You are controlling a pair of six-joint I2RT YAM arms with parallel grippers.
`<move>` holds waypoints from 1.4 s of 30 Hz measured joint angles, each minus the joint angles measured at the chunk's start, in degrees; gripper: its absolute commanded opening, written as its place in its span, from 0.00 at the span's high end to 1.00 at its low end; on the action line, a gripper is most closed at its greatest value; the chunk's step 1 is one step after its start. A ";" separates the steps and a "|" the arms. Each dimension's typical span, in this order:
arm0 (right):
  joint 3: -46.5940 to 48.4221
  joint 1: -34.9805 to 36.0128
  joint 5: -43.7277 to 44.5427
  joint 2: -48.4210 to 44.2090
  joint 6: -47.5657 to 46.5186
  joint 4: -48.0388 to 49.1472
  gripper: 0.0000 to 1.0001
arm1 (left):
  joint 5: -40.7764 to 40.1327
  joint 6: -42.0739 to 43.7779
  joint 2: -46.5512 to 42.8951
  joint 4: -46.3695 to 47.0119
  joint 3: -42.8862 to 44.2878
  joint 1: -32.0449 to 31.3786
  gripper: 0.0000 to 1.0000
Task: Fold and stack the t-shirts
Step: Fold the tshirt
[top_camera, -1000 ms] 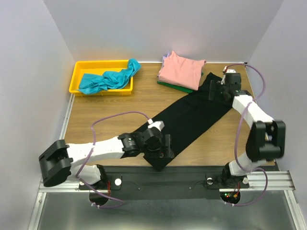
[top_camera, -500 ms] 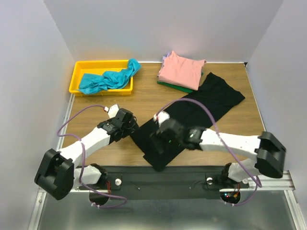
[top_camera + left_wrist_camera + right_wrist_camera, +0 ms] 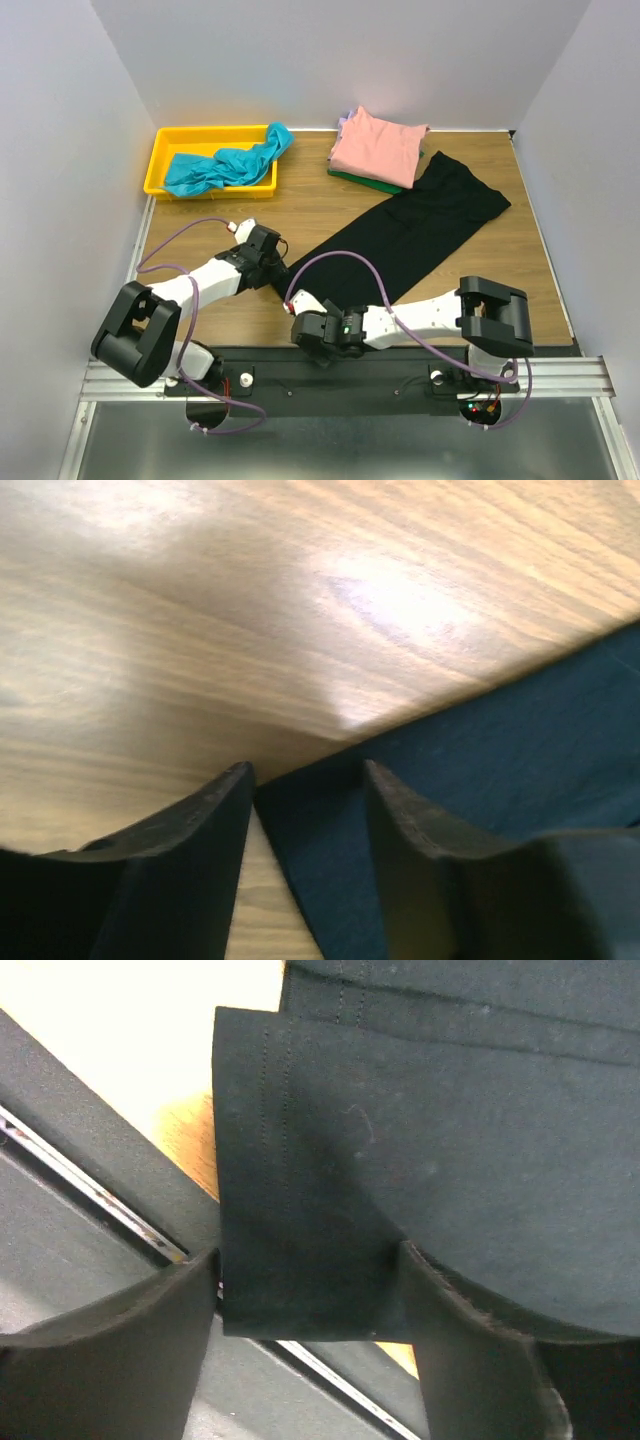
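At the near edge, the right gripper (image 3: 305,1260) is seen spread apart, its fingers set either side of the hemmed near corner of the black t-shirt (image 3: 410,225), which overhangs the wooden table (image 3: 220,215) onto the dark front rail (image 3: 90,1160). Just beyond and to the left, the left gripper (image 3: 305,770) is likewise held apart, with a side corner of the same shirt lying flat on the wood between its fingers. The black shirt, folded into a long band, is laid diagonally from near centre to far right. At the far edge a salmon-pink t-shirt (image 3: 378,145) is stacked on a green one (image 3: 355,177), with lavender cloth (image 3: 343,123) showing behind; a teal t-shirt (image 3: 220,168) is heaped in the yellow bin (image 3: 160,150) at far left
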 measured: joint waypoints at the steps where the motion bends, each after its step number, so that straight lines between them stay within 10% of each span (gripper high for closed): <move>1: 0.00 0.02 0.72 0.11 0.22 -0.11 0.37 | 0.26 0.07 0.26 0.85 -0.17 0.04 0.55; 4: 0.02 -0.09 1.68 0.11 1.18 -0.31 0.52 | 1.57 0.33 1.27 3.82 -0.61 0.13 0.98; 11: 0.02 0.66 0.87 -0.24 3.32 0.02 0.94 | 4.61 0.02 0.07 8.74 -4.04 0.11 1.00; 28: -1.99 6.43 -5.73 -13.07 9.27 -1.33 1.00 | 4.92 -7.91 -34.36 -12.37 -12.90 -0.37 1.00; 42: -12.52 -6.40 -1.18 -28.09 21.68 -5.27 1.00 | 2.69 -6.05 -7.15 -7.06 8.15 -9.46 1.00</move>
